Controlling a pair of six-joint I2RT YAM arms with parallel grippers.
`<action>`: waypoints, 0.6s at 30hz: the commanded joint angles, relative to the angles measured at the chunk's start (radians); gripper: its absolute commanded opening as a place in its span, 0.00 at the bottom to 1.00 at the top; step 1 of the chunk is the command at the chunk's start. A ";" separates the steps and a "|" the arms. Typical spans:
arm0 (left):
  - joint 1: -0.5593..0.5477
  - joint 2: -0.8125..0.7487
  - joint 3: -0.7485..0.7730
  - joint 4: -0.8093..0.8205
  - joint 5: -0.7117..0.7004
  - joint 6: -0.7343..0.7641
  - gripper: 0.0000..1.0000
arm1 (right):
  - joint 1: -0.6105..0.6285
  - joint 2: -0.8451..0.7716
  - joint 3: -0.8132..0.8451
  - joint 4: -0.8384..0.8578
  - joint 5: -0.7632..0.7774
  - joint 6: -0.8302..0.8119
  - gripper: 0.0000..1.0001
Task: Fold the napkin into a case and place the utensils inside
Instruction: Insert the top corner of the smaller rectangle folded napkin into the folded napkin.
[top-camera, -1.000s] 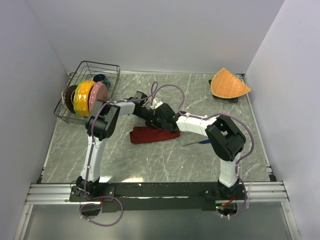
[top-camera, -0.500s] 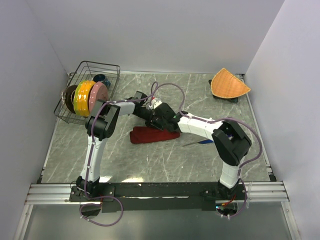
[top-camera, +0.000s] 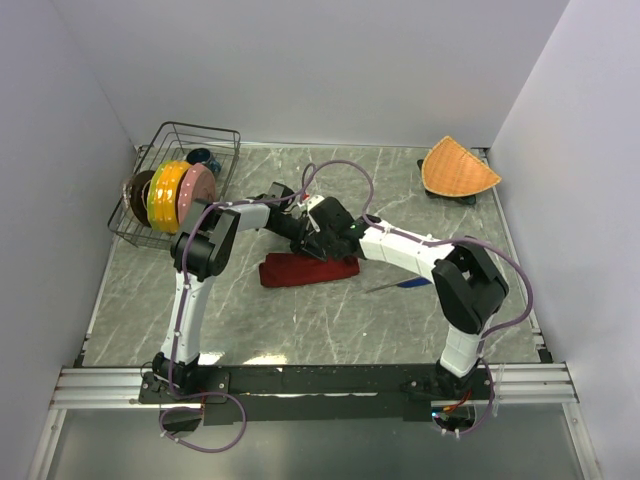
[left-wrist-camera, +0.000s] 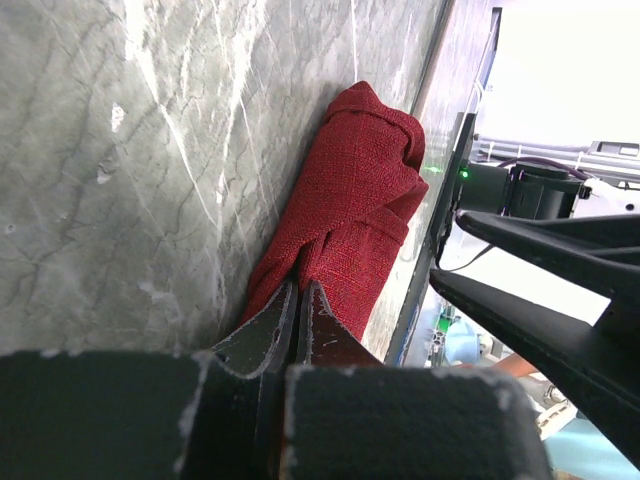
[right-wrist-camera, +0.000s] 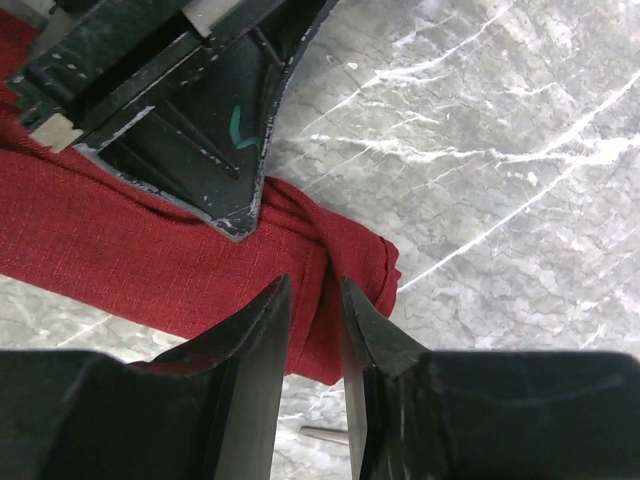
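Folding is looking only partly done from where I am standing. The napkin (top-camera: 305, 270) is lying in the middle of the table (top-camera: 300, 330) as a long, narrow bundle, rumpled at its right end and not showing any open pocket that I can make out. The left gripper (left-wrist-camera: 297, 300) is pinching a tuck of the red cloth, jaws pressed together. The right gripper (right-wrist-camera: 315, 310) is hanging over the bundle's rolled end with a narrow gap between its jaws and a ridge of cloth showing in it; whether it is gripping I cannot tell. The knife (top-camera: 405, 284) is lying bare on the stone just right of the napkin, and the fork I am not finding. I am judging that the case needs finishing and the utensils are waiting to go in.
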 joint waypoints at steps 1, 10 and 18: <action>0.007 0.045 -0.006 -0.057 -0.139 0.067 0.01 | -0.008 0.038 0.023 0.029 0.002 -0.021 0.35; 0.010 0.048 -0.006 -0.054 -0.137 0.065 0.01 | -0.010 0.093 0.005 0.091 0.080 -0.057 0.46; 0.011 0.049 0.003 -0.049 -0.132 0.053 0.01 | -0.003 0.105 -0.041 0.108 0.056 -0.070 0.29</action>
